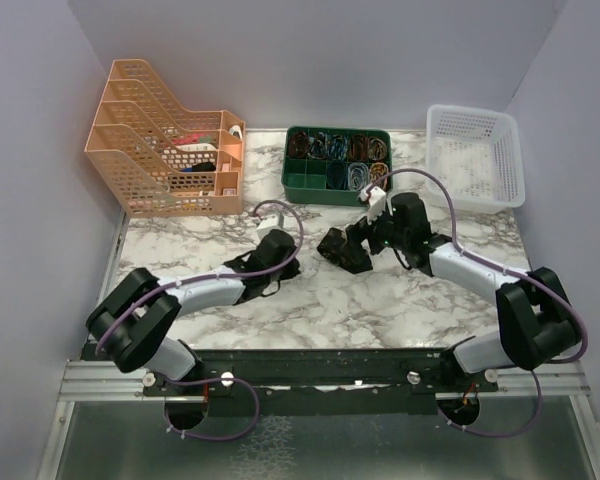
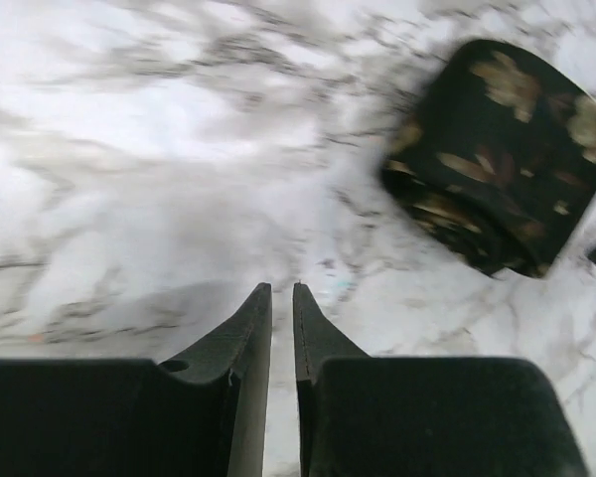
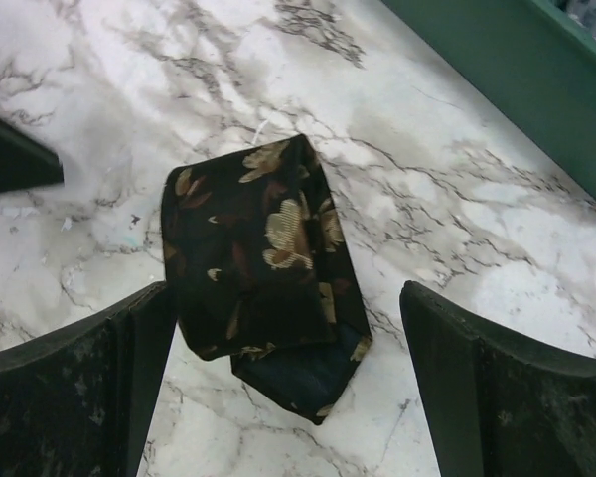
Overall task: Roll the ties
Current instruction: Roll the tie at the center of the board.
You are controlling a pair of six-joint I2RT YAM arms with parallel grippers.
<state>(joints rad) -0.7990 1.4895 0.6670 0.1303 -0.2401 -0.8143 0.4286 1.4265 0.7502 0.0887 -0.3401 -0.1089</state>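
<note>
my right hand spread wide above the tie, tie bundled on the table below my fingers, untouched, my left hand nearly pressed together, empty, near the tie

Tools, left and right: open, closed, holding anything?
Left tool: almost closed, empty.
Right tool: open wide, above the rolled black gold-flecked fabric necktie, not gripping it.
</note>
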